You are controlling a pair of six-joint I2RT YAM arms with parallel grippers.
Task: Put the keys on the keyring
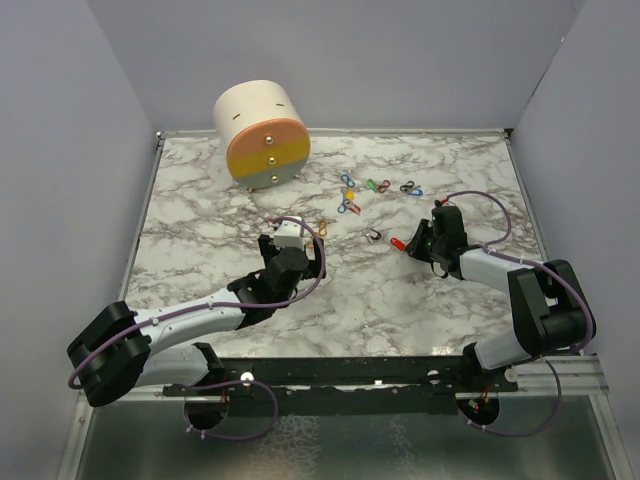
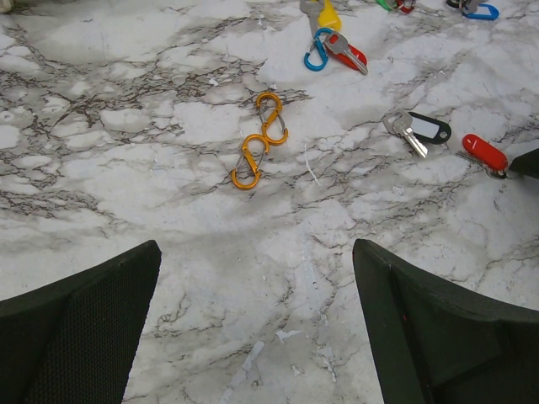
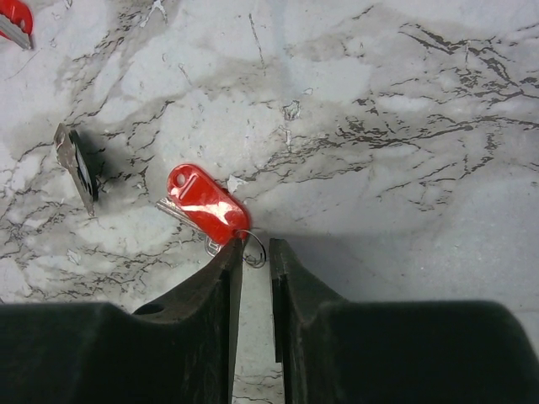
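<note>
Red key (image 3: 202,206) lies at the right tool (image 3: 255,257) (ring (image 3: 254,236) between narrowed tips, grip unclear); left tool (image 2: 257,252) released.

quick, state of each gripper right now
left gripper: open, holding nothing
right gripper: nearly closed, closing around the small metal ring on the red plastic-tagged key

Two orange figure-8 clips (image 2: 259,141) lie end to end on the marble table (image 2: 126,126) just ahead of my left gripper (image 2: 257,278); a cream drum (image 1: 255,115) sits farther ahead.
</note>
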